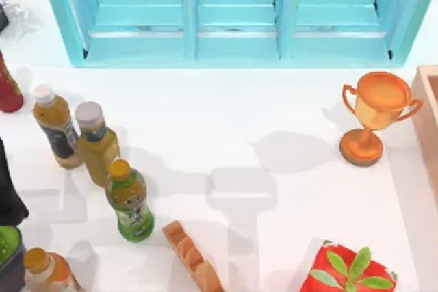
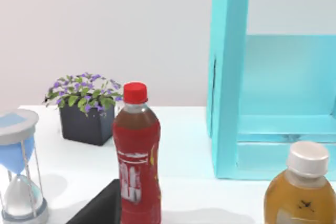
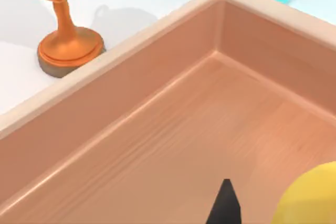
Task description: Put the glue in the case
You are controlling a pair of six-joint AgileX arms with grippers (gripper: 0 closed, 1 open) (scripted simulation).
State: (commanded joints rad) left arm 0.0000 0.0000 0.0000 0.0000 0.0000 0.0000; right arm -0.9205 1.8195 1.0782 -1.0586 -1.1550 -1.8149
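The top view counts five drink bottles along the left side: a red one [image 1: 8, 90], a white-capped amber one [image 1: 55, 124], a grey-capped yellow one [image 1: 96, 143], a green-labelled yellow-capped one [image 1: 129, 200] and an orange-capped one [image 1: 44, 271]. There is also one orange trophy cup [image 1: 373, 117] and one turquoise shelf [image 1: 236, 46].

The left arm [image 1: 8, 189] stands at the table's left edge.

The right wrist view shows the right gripper [image 3: 227, 208] above the floor of the wooden case [image 3: 157, 129], with the yellow rounded glue [image 3: 310, 198] just beside it, inside the case walls.

The left wrist view adds one blue hourglass [image 2: 21, 171] and one purple-flowered plant pot [image 2: 86, 108].

Whether either gripper is closed, I cannot tell.
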